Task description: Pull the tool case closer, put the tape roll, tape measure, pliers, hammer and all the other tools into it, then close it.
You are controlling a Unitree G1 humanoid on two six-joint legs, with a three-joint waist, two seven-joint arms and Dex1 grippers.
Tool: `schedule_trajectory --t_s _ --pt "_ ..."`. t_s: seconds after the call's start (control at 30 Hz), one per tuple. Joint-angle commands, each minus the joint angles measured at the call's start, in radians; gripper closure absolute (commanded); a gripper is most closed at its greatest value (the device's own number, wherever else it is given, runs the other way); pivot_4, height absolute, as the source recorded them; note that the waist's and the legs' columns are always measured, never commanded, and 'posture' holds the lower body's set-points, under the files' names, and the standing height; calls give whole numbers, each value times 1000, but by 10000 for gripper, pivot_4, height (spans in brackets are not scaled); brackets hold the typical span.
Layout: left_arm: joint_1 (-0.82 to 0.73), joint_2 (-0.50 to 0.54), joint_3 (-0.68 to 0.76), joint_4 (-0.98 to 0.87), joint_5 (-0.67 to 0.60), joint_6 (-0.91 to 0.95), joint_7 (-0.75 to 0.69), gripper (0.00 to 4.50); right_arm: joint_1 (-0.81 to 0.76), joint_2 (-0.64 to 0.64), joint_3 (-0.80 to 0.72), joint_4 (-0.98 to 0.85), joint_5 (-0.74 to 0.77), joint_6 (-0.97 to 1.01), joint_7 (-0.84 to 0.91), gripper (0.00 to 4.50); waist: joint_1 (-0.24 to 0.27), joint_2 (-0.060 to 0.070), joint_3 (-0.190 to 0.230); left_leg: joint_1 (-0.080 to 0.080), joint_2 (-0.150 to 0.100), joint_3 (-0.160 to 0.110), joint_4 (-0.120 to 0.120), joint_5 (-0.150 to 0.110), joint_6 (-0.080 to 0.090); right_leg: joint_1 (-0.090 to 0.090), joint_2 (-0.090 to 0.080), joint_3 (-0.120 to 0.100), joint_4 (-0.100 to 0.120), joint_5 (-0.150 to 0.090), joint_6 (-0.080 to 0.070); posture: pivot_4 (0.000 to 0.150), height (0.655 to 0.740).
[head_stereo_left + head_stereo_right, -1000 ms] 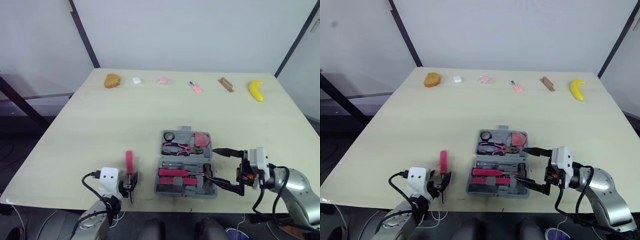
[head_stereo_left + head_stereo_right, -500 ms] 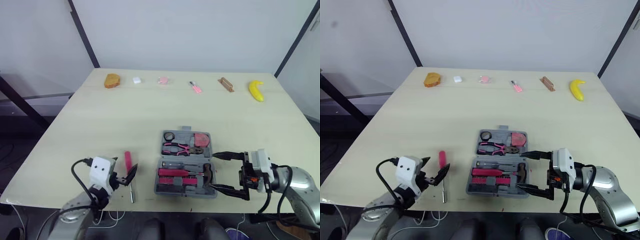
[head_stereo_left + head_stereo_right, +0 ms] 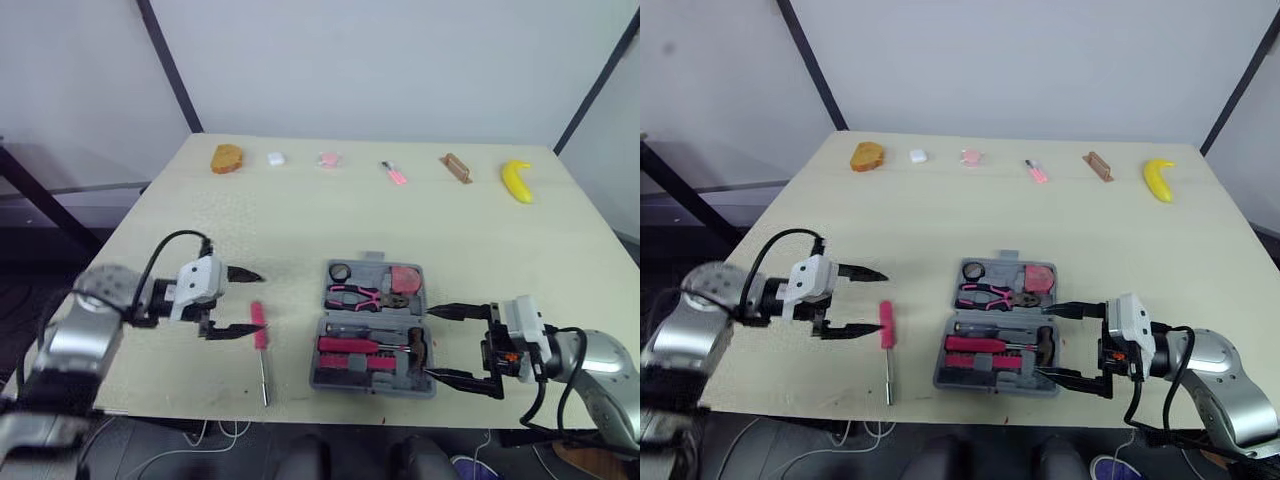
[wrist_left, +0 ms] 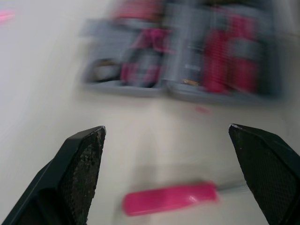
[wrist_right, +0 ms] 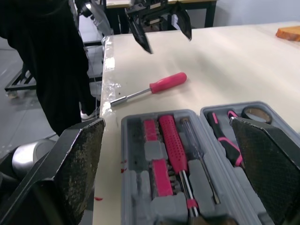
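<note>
No text, label, brand mark, number or sign can be read on the tool case (image 3: 368, 270), on the tools in it, or on anything else lying on the surface (image 3: 300, 220).
</note>
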State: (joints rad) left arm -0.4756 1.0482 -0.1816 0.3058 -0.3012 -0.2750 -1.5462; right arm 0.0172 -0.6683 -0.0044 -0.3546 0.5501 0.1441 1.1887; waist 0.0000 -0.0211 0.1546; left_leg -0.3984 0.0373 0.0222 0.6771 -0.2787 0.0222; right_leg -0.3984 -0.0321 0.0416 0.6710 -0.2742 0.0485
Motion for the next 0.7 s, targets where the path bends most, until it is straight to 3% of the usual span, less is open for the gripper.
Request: schedule_trajectory --t_s 0.03,0.17,0.3,0.5,0.7 --pt "-159 95 -244 103 -41 -245 -68 697 2 -1 -21 -24 9 -20 -4 0 -4 1 1 0 0 -1 0 0 0 0 0 1 0 0 0 1500 7400" --pt "-378 134 -557 243 -17 -523 -68 697 -5 2 -27 -28 12 -13 -17 0 -3 1 1 -1 0 -1 0 0 0 0 0 1 -2 0 1 1500 7400" --pt "-581 33 -791 490 147 -843 -68 697 -13 7 -22 -26 12 -11 -24 0 3 0 1 -1 0 1 0 0 0 0 2 1 -2 0 1 1500 7400" --pt "-658 -131 -871 681 225 -1073 -68 697 -10 15 -32 -7 14 -24 -21 0 13 -1 2 -2 0 0 2 0 0 0 1 0 -2 0 1 1500 7400" --pt "-640 -222 -834 794 312 -1154 -47 697 -9 12 -32 3 7 -35 -14 0 12 -1 2 -3 1 0 5 0 1 0 2 0 -1 0 1 1500 7400"
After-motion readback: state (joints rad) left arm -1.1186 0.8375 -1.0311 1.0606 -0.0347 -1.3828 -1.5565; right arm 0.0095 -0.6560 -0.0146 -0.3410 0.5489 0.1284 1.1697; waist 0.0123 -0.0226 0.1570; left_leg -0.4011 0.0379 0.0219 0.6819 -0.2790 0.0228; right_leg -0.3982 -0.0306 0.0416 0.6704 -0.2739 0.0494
